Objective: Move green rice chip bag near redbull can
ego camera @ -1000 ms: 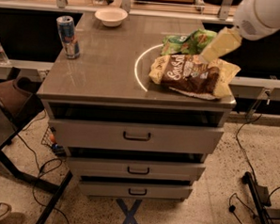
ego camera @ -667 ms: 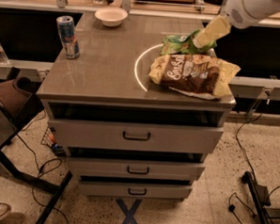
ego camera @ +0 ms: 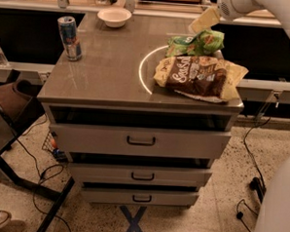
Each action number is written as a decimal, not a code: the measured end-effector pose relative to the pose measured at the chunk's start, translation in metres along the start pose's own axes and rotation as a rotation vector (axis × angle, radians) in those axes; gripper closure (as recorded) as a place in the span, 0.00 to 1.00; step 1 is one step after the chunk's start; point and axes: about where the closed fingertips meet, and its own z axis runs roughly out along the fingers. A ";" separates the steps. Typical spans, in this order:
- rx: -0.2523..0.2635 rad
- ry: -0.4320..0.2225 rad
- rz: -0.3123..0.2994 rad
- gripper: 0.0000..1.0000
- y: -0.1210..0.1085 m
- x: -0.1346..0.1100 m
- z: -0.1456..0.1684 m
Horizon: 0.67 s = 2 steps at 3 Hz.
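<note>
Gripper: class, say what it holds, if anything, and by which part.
Nothing. The gripper sits at the top edge of the green rice chip bag, which lies on the cabinet top; no hold is visible.

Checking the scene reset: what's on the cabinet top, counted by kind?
Snack bags: 2 (green rice chip bag, brown chip bag)
Cans: 1 (redbull can)
Bowls: 1 (white bowl)
Total: 4
The gripper hangs just above the green rice chip bag's far side.
</note>
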 end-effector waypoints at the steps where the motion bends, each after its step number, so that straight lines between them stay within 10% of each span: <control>1: 0.000 0.000 0.000 0.00 0.000 0.000 0.000; 2: -0.044 0.031 0.011 0.00 0.003 0.010 0.032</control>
